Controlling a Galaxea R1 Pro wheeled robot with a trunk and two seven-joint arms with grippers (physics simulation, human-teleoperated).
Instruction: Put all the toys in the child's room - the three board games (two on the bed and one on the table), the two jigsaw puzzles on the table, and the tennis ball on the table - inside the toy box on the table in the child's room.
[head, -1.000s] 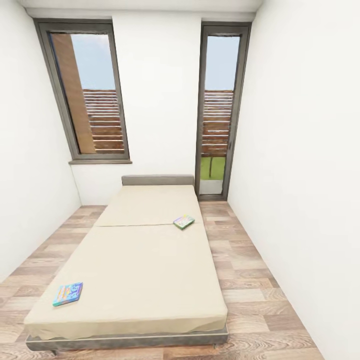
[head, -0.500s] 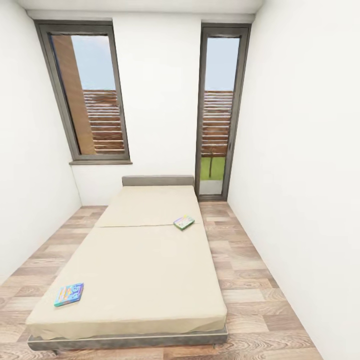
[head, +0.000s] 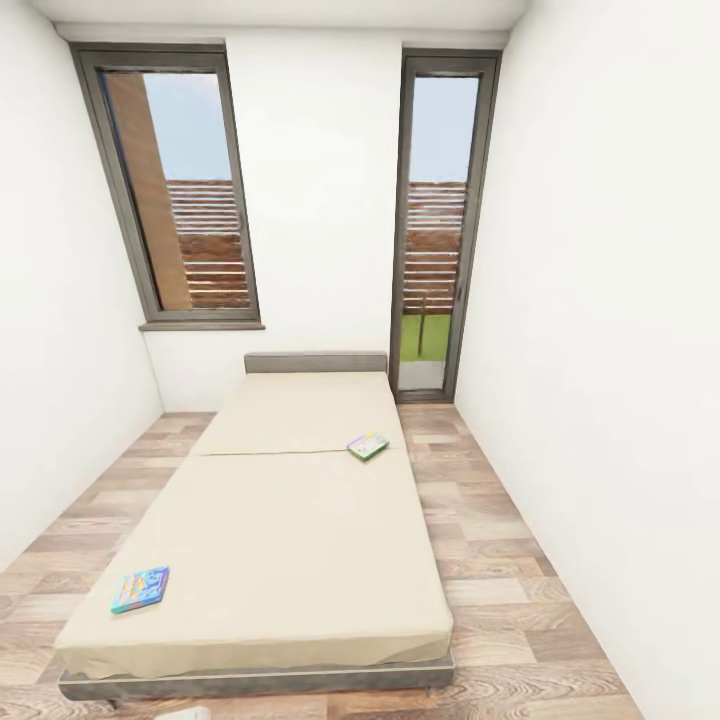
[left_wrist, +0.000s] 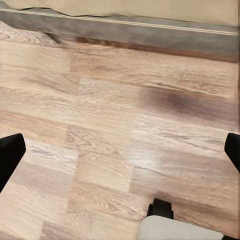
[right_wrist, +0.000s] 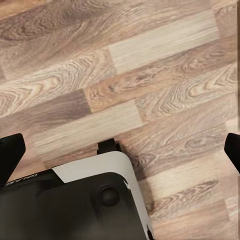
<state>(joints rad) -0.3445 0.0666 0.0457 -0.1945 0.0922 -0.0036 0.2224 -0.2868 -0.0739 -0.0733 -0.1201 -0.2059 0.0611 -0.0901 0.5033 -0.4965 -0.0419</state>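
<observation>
Two grippers of mine hang over the wood floor (left_wrist: 100, 130), both spread wide with nothing between the fingers. In the left wrist view the left gripper (left_wrist: 120, 152) has its black fingertips (left_wrist: 10, 155) at the frame's sides, with the bed frame (left_wrist: 150, 32) just past the planks ahead. In the right wrist view the right gripper (right_wrist: 120, 150) hangs over planks beside a corner of my own base (right_wrist: 75, 205).

From the head, the bed (head: 290, 520) lies lengthwise at 12 o'clock, and nothing stands between me and it. The blue-teal game (head: 139, 588) lies flat near the mattress's near corner, at about 10 o'clock. The green-edged game (head: 368, 444) lies farther off at about 12 o'clock, near the mattress seam. Both are well apart from my grippers. Two windows (head: 185, 190) stand in the far wall (head: 320, 200) behind the headboard (head: 315, 362).
</observation>
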